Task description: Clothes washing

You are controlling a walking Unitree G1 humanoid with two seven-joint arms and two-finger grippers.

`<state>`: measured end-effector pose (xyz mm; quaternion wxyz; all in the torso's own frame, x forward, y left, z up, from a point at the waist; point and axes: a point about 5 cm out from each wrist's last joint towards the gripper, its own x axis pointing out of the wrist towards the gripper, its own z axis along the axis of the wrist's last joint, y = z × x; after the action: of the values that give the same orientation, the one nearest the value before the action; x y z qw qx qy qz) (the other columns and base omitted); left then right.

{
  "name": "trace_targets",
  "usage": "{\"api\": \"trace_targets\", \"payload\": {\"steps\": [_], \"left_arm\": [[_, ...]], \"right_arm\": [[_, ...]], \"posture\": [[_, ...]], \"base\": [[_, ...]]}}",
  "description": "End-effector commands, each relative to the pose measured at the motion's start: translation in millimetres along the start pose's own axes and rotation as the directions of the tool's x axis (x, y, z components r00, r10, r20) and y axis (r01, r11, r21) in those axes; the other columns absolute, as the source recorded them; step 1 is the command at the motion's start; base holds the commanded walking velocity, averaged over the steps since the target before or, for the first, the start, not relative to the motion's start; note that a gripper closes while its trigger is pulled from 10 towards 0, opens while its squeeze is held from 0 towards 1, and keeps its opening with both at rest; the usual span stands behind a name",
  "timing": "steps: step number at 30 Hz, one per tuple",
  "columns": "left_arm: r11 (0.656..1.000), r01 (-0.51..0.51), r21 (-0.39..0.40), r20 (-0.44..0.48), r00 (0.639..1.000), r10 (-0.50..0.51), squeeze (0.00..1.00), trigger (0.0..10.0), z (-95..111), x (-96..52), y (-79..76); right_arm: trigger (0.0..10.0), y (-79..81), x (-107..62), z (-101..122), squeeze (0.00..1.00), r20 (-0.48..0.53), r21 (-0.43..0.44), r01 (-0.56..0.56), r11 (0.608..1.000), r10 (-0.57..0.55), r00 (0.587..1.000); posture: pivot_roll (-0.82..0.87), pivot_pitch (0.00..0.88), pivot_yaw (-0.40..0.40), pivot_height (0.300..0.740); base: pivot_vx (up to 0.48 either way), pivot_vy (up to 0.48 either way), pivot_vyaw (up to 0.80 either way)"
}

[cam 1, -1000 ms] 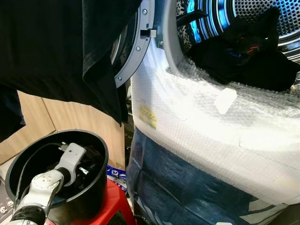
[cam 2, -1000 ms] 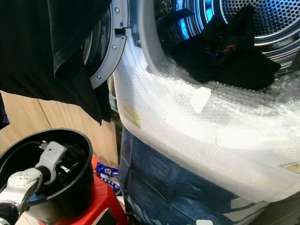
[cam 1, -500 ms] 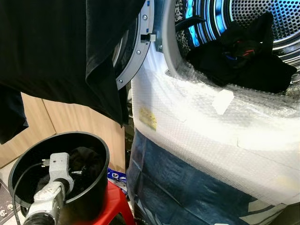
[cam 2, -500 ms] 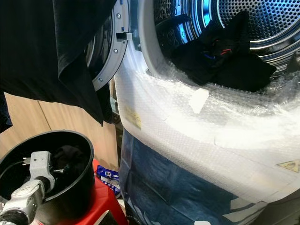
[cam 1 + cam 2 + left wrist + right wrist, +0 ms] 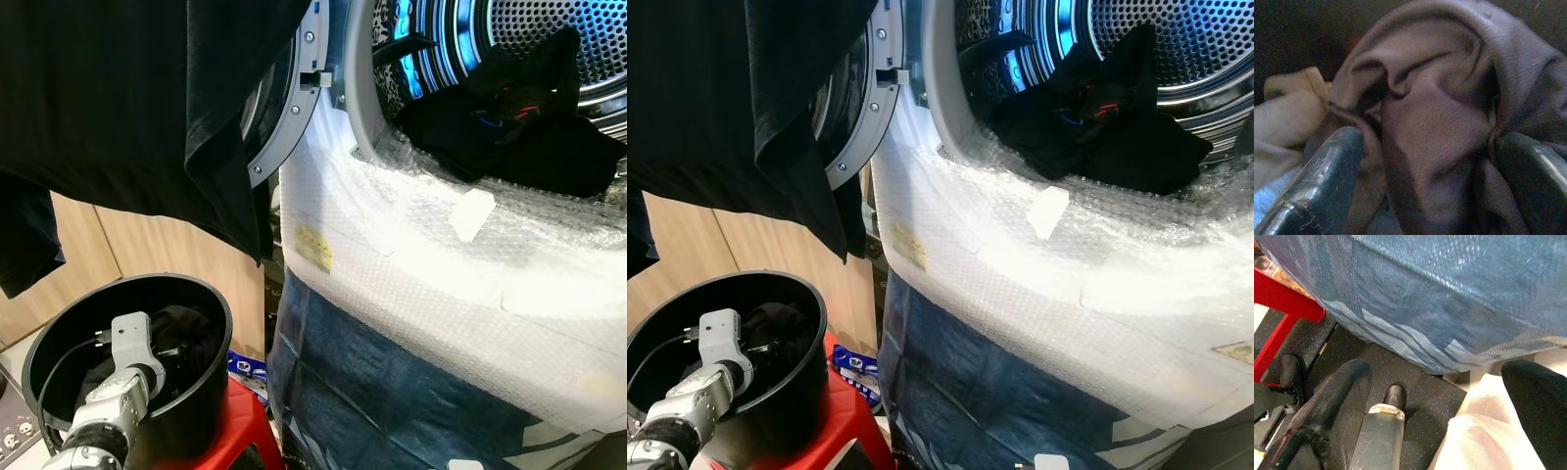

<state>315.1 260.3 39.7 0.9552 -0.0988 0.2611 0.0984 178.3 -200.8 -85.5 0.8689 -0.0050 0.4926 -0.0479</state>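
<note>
while dark clothes [image 5: 509, 127] already lie in the drum [image 5: 549, 39], the left gripper [image 5: 1425, 147], fingers spread around a brown garment [image 5: 1440, 98] in the black bucket [image 5: 211, 392], hasn't closed, so more loading remains.

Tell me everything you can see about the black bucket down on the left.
The black bucket is round, deep and smooth-walled, plastic by its look. It stands upright on a red stool, beside the wrapped washing machine. Dark clothes lie inside. The left arm reaches down into it, and its gripper has open fingers either side of a brownish-purple garment.
</note>
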Motion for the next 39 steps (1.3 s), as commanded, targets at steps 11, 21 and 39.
{"api": "trace_targets", "payload": {"steps": [11, 21, 39], "left_arm": [[0.999, -0.012, -0.034, -0.051, 0.999, 0.01, 0.0, 0.0, 9.4, 5.0, -12.0], [0.999, -0.006, 0.042, -0.02, 1.0, 0.007, 0.0, 0.0, 17.6, 6.1, -16.4], [0.999, 0.001, -0.033, 0.019, 1.0, 0.0, 0.0, 0.0, 27.1, 7.8, -25.1]], "right_arm": [[10.0, -2.1, 0.9, 8.5, 0.0, 0.006, 0.036, 0.02, 0.999, -0.02, 1.0], [10.0, -3.1, 0.6, 4.3, 0.0, -0.012, 0.079, 0.027, 0.997, -0.026, 1.0], [10.0, -9.9, 0.7, 10.6, 0.0, -0.004, 0.053, 0.03, 0.998, -0.03, 1.0]], "posture": [[0.03, 0.0, -0.055, 0.74], [0.02, 0.0, -0.063, 0.74], [0.01, 0.0, -0.088, 0.74]], "base": [[0.0, 0.0, 0.0], [0.0, 0.0, 0.0], [0.0, 0.0, 0.0]]}}
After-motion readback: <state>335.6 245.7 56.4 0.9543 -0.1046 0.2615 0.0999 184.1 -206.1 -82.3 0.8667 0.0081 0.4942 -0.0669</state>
